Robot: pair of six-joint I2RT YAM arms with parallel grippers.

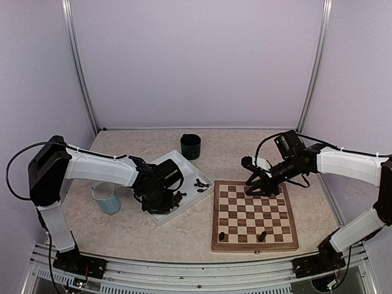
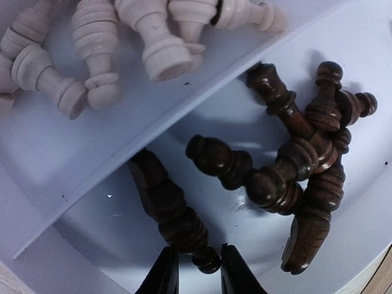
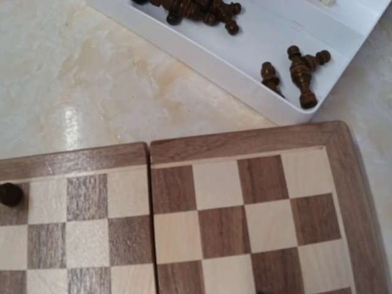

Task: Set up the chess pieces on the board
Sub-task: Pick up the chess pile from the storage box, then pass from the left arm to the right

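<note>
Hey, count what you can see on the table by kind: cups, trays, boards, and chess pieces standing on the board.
Cups: 2, a dark cup and a light blue cup
White tray: 1
Board: 1
Dark chess pieces standing on it, in view: 2
Total: 6

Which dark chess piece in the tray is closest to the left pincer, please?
The lone dark piece, its knob between the fingers of the left pincer, apart from the heap.
</note>
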